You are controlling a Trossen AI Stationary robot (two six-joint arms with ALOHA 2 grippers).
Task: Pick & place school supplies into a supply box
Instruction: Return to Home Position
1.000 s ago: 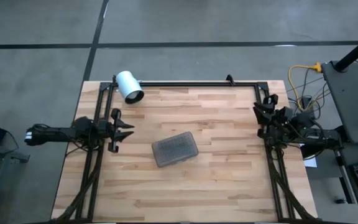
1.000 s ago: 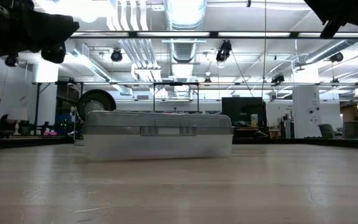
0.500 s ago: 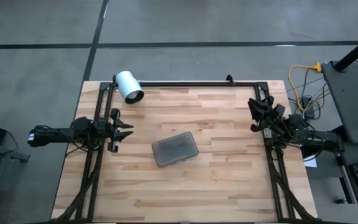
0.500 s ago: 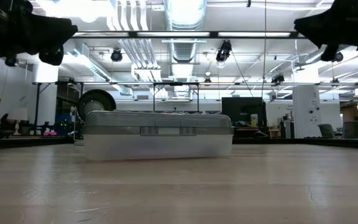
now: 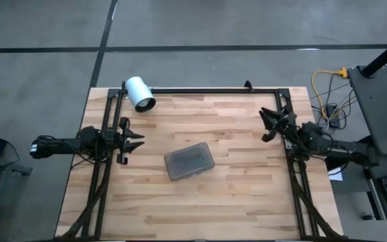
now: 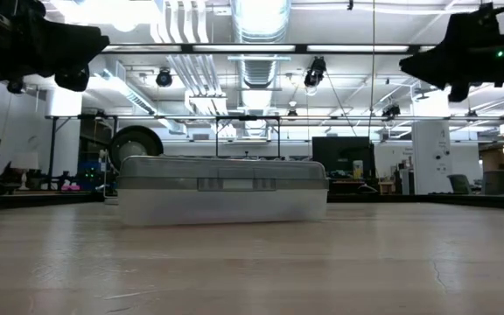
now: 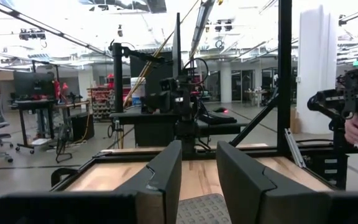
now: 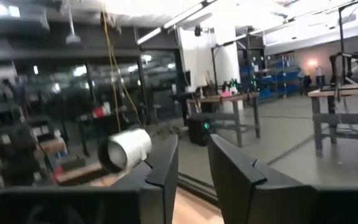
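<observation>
Supply box [image 5: 189, 161] lies near the middle of the desk [image 5: 234, 202], slightly askew to its edges. The grey dotted lid [image 6: 222, 166] is down flat. What it holds cannot be made out through the lid.

Judged stage: packing and closing look done, with only the retreat to rest pose left.

Left gripper [image 5: 138, 141] hovers over the desk's left side, pointing toward the box but well apart from it. Its fingers are spread, with a clear gap between them in the left wrist view, and they hold nothing.

Right gripper [image 5: 266, 126] hangs above the desk's right edge, angled toward the far left corner. It is also spread and holds nothing.

Next move probably calls for no grasp at all. Each arm should fold back along its own side, keeping high enough to clear the black frame [image 5: 200, 89] and not nudging the box.

Desk is pale wood in jointed strips. A white cylinder [image 5: 140, 93] sits at the far left corner.

Beyond the desk is a grey concrete floor [image 5: 46, 40], and yellow cables [image 5: 328, 84] lie on the right. The low view shows an open workshop with ceiling ducts [image 6: 256, 22] and strip lights.
</observation>
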